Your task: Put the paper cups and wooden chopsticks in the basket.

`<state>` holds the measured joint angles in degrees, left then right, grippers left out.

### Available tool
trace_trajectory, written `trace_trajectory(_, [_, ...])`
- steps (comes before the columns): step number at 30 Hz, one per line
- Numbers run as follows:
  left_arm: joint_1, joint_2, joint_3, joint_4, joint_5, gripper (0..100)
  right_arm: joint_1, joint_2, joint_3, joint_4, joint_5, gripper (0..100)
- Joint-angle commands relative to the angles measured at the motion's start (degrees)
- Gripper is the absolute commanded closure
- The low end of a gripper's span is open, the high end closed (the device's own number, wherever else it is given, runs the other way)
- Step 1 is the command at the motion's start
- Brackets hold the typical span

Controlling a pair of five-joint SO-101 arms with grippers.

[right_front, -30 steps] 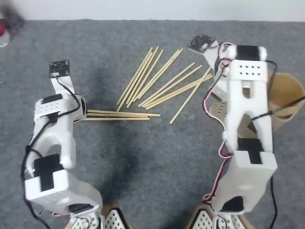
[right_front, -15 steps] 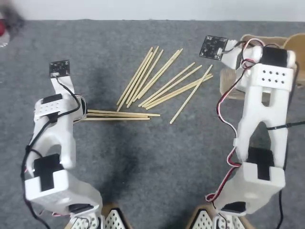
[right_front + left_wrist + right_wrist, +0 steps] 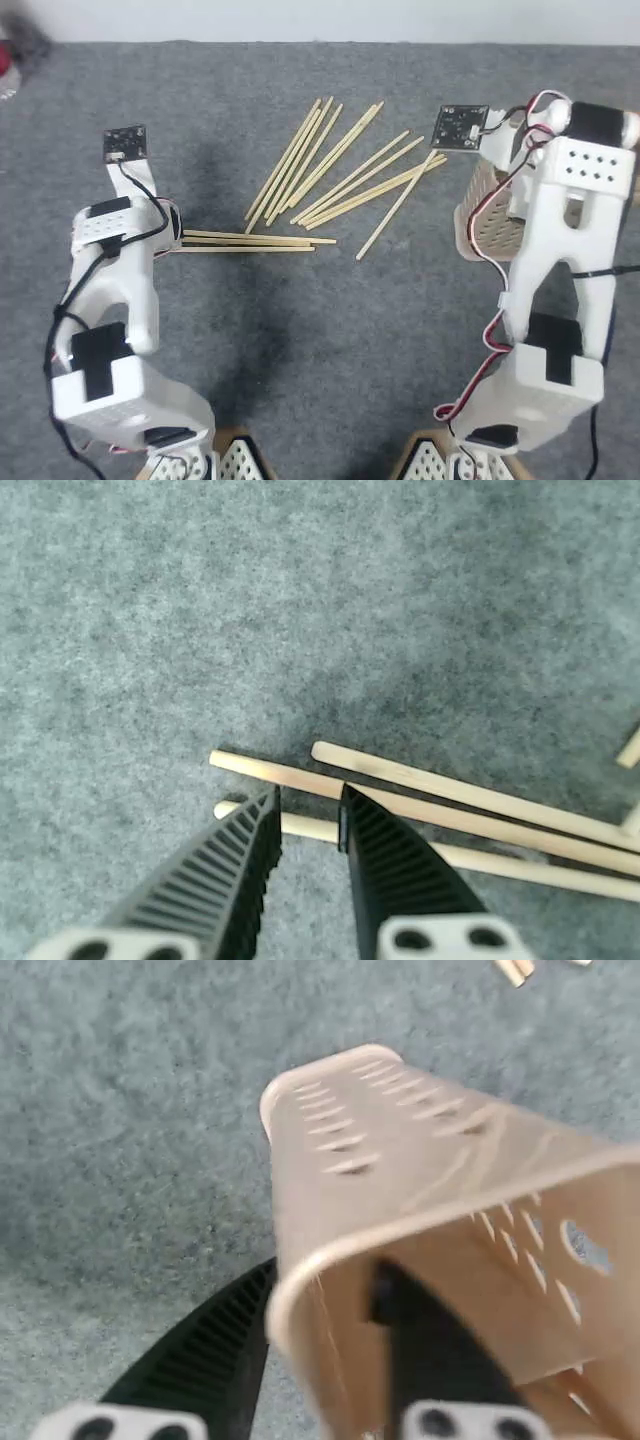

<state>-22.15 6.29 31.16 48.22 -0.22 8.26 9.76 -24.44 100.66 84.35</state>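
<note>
The left gripper (image 3: 308,802) stands only a narrow gap open and has hold of nothing. Its black ribbed fingertips (image 3: 262,815) hover right at the near ends of three wooden chopsticks (image 3: 450,815) that lie flat on the grey desk (image 3: 200,610). In the high view this trio (image 3: 250,240) runs out from the left arm toward 3 o'clock, the sticks almost parallel and touching.

The right gripper (image 3: 325,1275) is opening around the wall of the basket (image 3: 400,1150), with one finger (image 3: 200,1360) outside the wall and the other inside. The basket is pale and slotted, and it sits tilted at that gripper. From above, the basket (image 3: 490,215) is at the desk's 3 o'clock side, partly under the right arm.

Between the arms, toward 12 o'clock, a loose fan of chopsticks (image 3: 340,170) slants from 7 toward 1 o'clock on the desk (image 3: 300,340). Its far tips lie near the basket. One separate stick (image 3: 400,203) lies just beside the fan, on its 3 o'clock side.
</note>
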Motion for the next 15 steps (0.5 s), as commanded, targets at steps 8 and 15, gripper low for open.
trace_trajectory(8, [0.0,-1.9,-0.3,-1.1,0.5,90,-5.1,-10.1,-10.7,1.8,-4.3,75.1])
trace_trajectory(15, [0.0,-1.9,-0.3,-1.1,0.5,90,-19.4,-18.4,-12.3,1.9,-20.8,86.4])
